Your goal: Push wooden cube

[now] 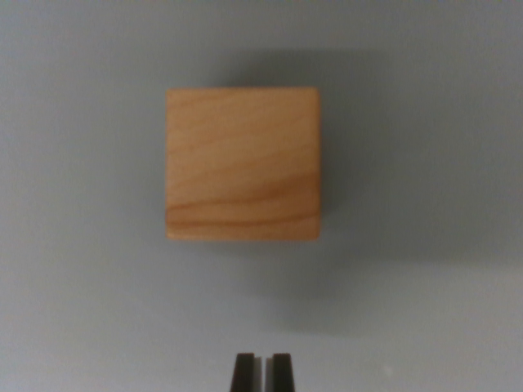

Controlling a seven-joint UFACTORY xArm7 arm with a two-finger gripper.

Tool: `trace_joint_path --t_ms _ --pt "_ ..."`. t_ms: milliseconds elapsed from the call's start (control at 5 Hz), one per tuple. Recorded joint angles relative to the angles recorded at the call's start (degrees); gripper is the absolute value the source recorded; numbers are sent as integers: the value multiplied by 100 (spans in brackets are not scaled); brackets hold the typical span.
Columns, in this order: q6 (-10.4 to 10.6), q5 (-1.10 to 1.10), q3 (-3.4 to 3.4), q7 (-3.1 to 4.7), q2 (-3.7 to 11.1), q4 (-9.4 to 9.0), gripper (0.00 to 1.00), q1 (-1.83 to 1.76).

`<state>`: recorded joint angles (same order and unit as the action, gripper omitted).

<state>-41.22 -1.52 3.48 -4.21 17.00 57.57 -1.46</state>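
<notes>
The cube [242, 163] is light wood with darker grain lines curving across its top, its edges square and slightly soft in the blur. It sits on a smooth, matte grey surface [73, 310], no edge of which shows, and casts a shadow toward the wrist view's right. The gripper [263, 371], with dark flat-ended fingers, is nearly pressed together, pinching nothing, well apart from the cube.
</notes>
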Motion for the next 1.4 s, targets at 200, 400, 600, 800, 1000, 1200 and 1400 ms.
trace_joint_path --t_ms 200,400,600,800,1000,1200,1400 --pt "135 4 13 -19 51 -92 0 -9" --pt "135 4 13 -19 51 -92 0 -9" --pt "239 6 23 -34 91 -163 0 -16" --pt "239 6 23 -34 91 -163 0 -16" --pt "317 8 30 -45 121 -216 0 -21" --pt "317 8 30 -45 121 -216 0 -21" --pt "362 9 35 -51 138 -247 0 -24"
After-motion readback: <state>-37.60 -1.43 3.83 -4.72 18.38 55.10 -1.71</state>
